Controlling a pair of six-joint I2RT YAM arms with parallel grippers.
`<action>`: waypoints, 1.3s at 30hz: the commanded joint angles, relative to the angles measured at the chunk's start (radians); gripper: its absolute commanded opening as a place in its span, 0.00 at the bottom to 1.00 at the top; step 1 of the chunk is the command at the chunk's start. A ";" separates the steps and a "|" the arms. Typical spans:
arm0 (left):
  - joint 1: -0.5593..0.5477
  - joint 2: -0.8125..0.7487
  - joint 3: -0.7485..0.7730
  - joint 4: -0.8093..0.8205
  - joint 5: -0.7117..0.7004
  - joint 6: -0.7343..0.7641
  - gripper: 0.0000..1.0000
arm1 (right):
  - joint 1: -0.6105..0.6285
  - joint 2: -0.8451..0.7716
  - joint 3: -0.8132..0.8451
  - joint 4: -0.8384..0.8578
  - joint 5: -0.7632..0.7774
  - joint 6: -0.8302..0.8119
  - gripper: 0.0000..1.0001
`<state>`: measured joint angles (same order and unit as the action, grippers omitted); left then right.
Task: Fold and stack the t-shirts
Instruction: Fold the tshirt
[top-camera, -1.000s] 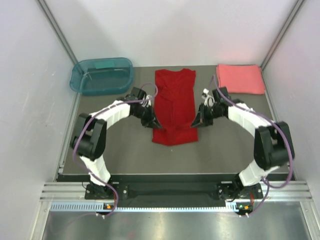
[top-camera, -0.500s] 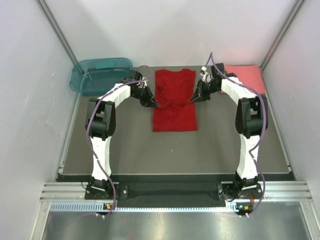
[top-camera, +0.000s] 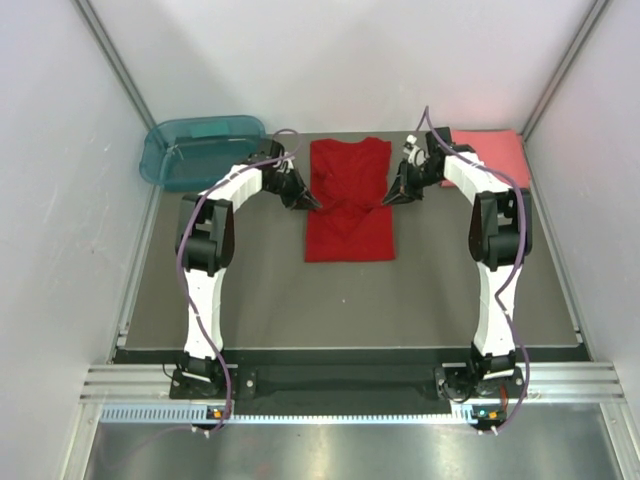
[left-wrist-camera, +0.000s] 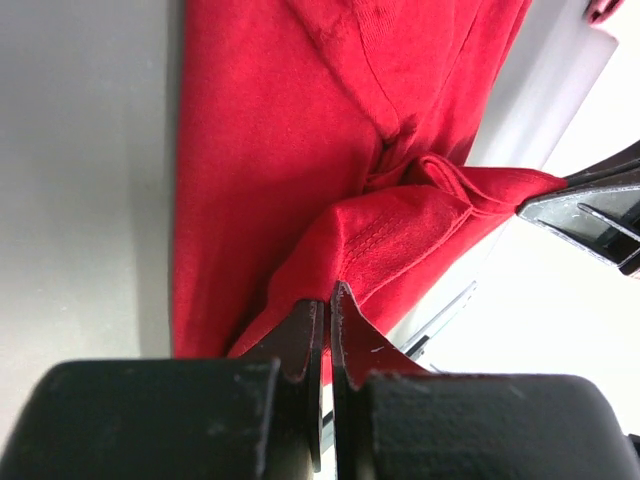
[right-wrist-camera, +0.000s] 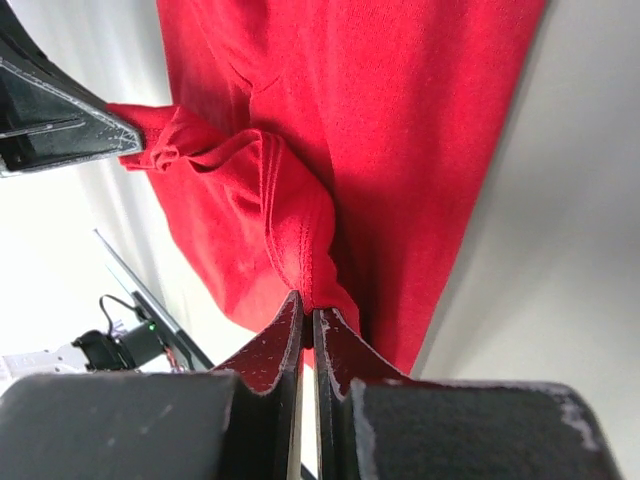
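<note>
Our left gripper (top-camera: 314, 204) and right gripper (top-camera: 389, 200) each pinch a hem corner of the deep red cloth t-shirt (top-camera: 348, 228), which lies mid-table, half doubled. The coral-pink folded rectangular shirt (top-camera: 500, 152) sits far right. We judge that finishing this fold and stacking are left.

Your deep red t-shirt (top-camera: 348, 205) is soft matt knit cloth, creased, with stitched hems showing. Right of it, the coral-pink t-shirt (top-camera: 495, 152) is matt cloth too and lies smoother. Left of it, the tub (top-camera: 200, 150) is teal translucent plastic, glossy. Under it, the table (top-camera: 400, 300) is dark grey, matt and smooth. On its edges, the left gripper (left-wrist-camera: 326, 297) and right gripper (right-wrist-camera: 306, 306) have black matt fingers, faintly scuffed. The arm shells (top-camera: 235, 185) are white smooth plastic. The near rail (top-camera: 340, 378) is brushed metal.
</note>
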<state>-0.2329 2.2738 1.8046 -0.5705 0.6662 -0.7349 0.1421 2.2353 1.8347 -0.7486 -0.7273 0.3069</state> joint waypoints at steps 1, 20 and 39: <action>0.021 -0.017 0.051 0.052 -0.010 -0.018 0.00 | -0.022 0.017 0.069 0.006 -0.024 0.007 0.00; 0.049 0.122 0.160 0.031 0.024 -0.038 0.03 | -0.033 0.119 0.173 0.046 -0.057 0.070 0.00; 0.064 0.086 0.401 -0.138 -0.100 0.069 0.38 | -0.070 0.184 0.376 -0.078 0.055 0.071 0.43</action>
<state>-0.1776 2.4348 2.1735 -0.6540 0.5976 -0.7143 0.0971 2.4596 2.1414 -0.7616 -0.7330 0.4156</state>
